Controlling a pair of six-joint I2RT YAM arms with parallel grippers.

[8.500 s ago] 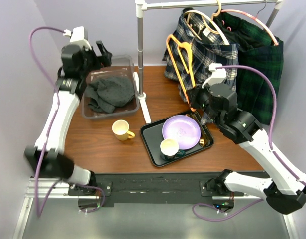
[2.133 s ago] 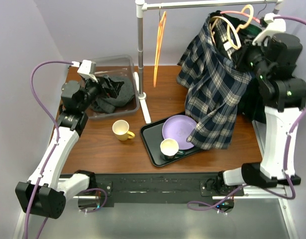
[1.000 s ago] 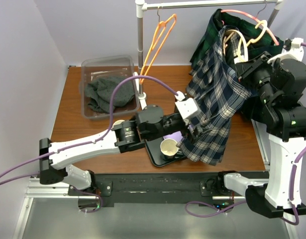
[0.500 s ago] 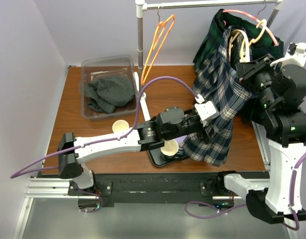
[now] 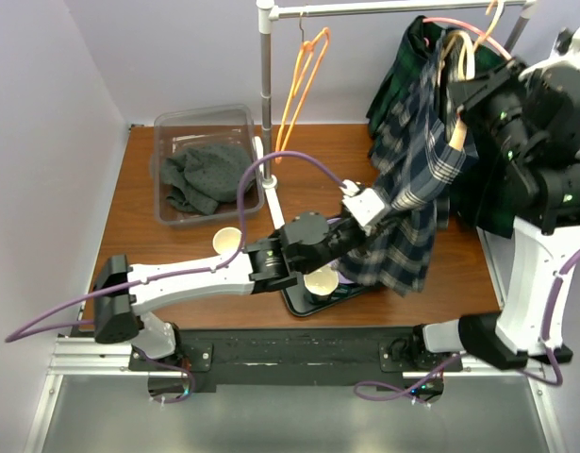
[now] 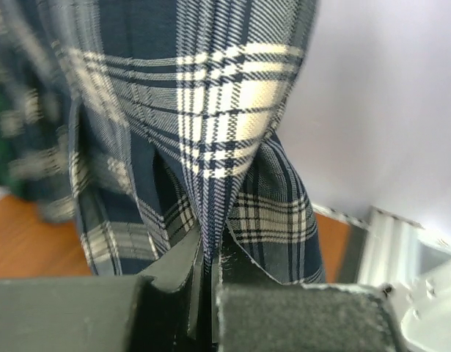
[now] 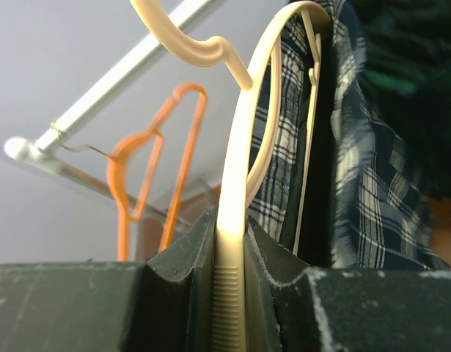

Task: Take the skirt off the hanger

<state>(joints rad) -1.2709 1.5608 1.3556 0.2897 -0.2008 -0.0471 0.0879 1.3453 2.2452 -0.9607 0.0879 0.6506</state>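
From above: draw the navy-and-white plaid fabric skirt down and off the cream plastic hanger with the left hand, pinched shut on a fold low in the cloth, while bracing the hanger with the right hand so the waistband slips free instead of dragging. At the left wrist: clamped narrow on a pleat, skirt hanging above the fingertips. At the right wrist: closed on the hanger's cream bar, skirt draped just beyond.
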